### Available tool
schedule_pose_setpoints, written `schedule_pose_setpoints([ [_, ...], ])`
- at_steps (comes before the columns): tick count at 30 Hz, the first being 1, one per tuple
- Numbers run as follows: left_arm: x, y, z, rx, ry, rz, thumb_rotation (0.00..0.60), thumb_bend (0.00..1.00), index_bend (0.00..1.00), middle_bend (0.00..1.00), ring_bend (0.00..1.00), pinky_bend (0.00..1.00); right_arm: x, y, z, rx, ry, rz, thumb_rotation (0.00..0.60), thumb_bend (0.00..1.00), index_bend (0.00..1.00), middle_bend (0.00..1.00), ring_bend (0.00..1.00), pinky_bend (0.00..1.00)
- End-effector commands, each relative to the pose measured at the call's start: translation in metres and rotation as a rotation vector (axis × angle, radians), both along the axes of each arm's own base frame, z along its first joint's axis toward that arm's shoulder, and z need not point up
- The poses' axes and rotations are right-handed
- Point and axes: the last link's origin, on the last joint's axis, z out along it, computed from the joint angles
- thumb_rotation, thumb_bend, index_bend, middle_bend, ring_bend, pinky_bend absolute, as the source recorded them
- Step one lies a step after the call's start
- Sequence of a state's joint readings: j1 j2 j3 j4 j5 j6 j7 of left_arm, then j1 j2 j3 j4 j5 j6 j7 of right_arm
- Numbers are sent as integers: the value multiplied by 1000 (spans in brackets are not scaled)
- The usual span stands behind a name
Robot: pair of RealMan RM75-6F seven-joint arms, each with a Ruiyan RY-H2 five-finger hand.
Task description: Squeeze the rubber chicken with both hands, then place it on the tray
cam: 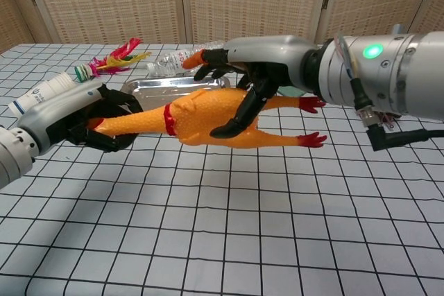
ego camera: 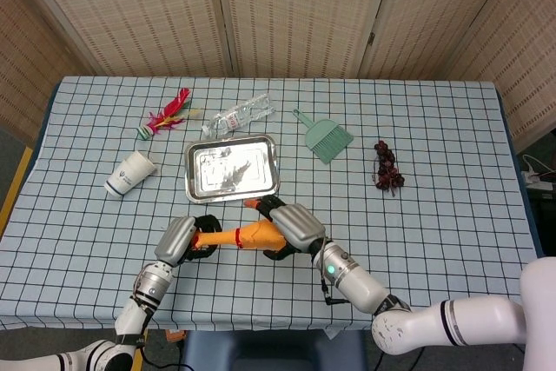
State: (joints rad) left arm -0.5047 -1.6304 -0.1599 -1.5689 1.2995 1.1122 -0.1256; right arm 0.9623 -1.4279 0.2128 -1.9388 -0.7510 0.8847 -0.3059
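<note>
An orange rubber chicken (cam: 201,117) (ego camera: 250,234) with a red collar hangs above the table, lying roughly level, between both hands. My left hand (cam: 83,117) (ego camera: 182,237) grips its neck and head end. My right hand (cam: 260,74) (ego camera: 291,225) is opening over its body, dark fingers stretched out, thumb still in front of it. Its red feet (cam: 316,136) stick out to the right. The steel tray (ego camera: 231,168) (cam: 154,85) lies just beyond the chicken, bare inside.
A paper cup (ego camera: 129,173) lies left of the tray. A feathered toy (ego camera: 167,114) and a plastic bottle (ego camera: 240,116) sit behind it. A green dustpan (ego camera: 327,138) and a dark grape bunch (ego camera: 387,168) lie to the right.
</note>
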Motion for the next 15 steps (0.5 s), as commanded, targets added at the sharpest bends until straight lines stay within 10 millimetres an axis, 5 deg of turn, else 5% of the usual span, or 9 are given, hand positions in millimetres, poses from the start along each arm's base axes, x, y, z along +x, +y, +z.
schedule_pose_setpoints([
  [1, -1, 1, 0, 1, -1, 4, 600, 792, 862, 674, 579, 633, -1, 1, 4, 21, -2, 10, 600, 122, 0, 0, 0, 71],
  [15, -1, 1, 3, 7, -2, 3, 600, 792, 862, 674, 579, 632, -13, -4, 14, 26, 49, -3, 600, 104, 0, 0, 0, 0],
])
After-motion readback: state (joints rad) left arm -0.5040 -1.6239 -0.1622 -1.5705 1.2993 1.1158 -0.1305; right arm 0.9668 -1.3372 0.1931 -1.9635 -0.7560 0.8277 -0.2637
